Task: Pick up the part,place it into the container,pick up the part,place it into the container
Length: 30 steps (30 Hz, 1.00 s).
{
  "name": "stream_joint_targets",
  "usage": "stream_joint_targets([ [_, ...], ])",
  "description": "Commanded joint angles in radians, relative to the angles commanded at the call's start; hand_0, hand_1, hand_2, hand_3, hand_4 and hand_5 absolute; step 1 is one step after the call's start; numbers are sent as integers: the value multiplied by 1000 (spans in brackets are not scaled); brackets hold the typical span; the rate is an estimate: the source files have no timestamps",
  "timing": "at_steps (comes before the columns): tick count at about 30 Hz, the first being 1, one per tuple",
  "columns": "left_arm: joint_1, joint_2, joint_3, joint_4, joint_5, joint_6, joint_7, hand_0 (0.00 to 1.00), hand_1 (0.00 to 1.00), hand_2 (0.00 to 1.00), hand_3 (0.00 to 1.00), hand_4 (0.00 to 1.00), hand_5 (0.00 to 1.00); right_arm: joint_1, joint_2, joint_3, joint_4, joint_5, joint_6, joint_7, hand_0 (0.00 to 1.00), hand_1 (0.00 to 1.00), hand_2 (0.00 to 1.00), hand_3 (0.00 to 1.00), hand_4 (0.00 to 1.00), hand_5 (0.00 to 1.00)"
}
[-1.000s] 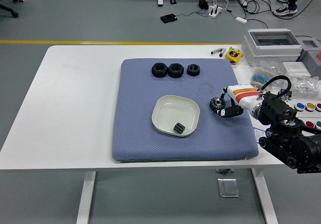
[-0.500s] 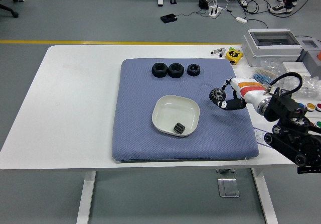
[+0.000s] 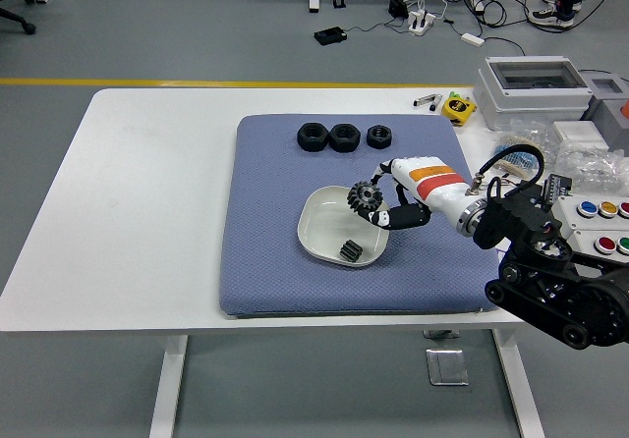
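The right hand (image 3: 385, 200) is clamped on a black gear (image 3: 365, 198), holding it over the right part of the white bowl (image 3: 319, 230). A smaller dark part (image 3: 350, 250) lies inside the bowl near its front rim. The bowl sits on a blue mat (image 3: 270, 261) on the white desk (image 3: 147, 202). Three black nuts (image 3: 343, 136) line the mat's far edge.

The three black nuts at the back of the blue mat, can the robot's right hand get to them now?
Probably not yet: the right hand is busy holding the gear over the white bowl. Nothing blocks the nuts.
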Motion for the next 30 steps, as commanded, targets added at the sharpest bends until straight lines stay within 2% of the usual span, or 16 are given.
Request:
stream_joint_targets([
  [1, 0, 0, 3, 0, -2, 1, -1, 617, 587, 657, 595, 577, 587, 4, 14, -4, -5, -11, -5, -10, 2, 58, 201, 461, 773, 513],
  [2, 0, 1, 3, -1, -2, 1, -1, 616, 587, 657, 595, 577, 587, 6, 22, -6, -9, -17, -5, -18, 46, 153, 279, 417, 792, 478],
  [7, -1, 3, 3, -2, 2, 1, -1, 616, 587, 657, 595, 577, 587, 9, 77, -6, -69, -29, 17, -61, 46, 153, 279, 417, 792, 478],
  [8, -1, 3, 4, -2, 2, 1, -1, 616, 586, 655, 595, 577, 586, 9, 86, -7, -83, -28, 14, -63, 215, 328, 427, 344, 849, 450],
  [13, 0, 4, 8, -3, -5, 1, -4, 616, 586, 655, 595, 577, 586, 13, 118, -22, -114, 11, -17, -58, 215, 328, 427, 344, 849, 450],
  [14, 1, 4, 12, -3, -10, 0, -6, 616, 588, 656, 594, 577, 587, 15, 123, -24, -115, 13, -24, -62, 228, 341, 435, 582, 859, 424],
  [19, 1, 6, 17, -3, -13, -1, -7, 616, 588, 656, 594, 577, 587, 23, 132, -26, -117, 7, -26, -79, 228, 341, 435, 582, 859, 424],
  [20, 0, 6, 20, -3, -17, -2, -9, 616, 587, 655, 594, 577, 587, 23, 131, -26, -117, 4, -25, -82, 287, 423, 458, 781, 875, 406],
  [25, -2, 5, 24, -2, -29, -2, -13, 616, 587, 655, 594, 577, 587, 21, 129, -21, -124, 3, -34, -88, 287, 423, 458, 781, 875, 406],
  [26, -2, 5, 24, -2, -30, -2, -14, 618, 585, 657, 594, 578, 588, 21, 128, -21, -126, 3, -35, -88, 323, 451, 469, 836, 875, 400],
  [30, -5, 5, 26, -1, -33, -3, -15, 618, 585, 657, 594, 578, 588, 19, 123, -17, -128, 1, -47, -91, 323, 451, 469, 836, 875, 400],
])
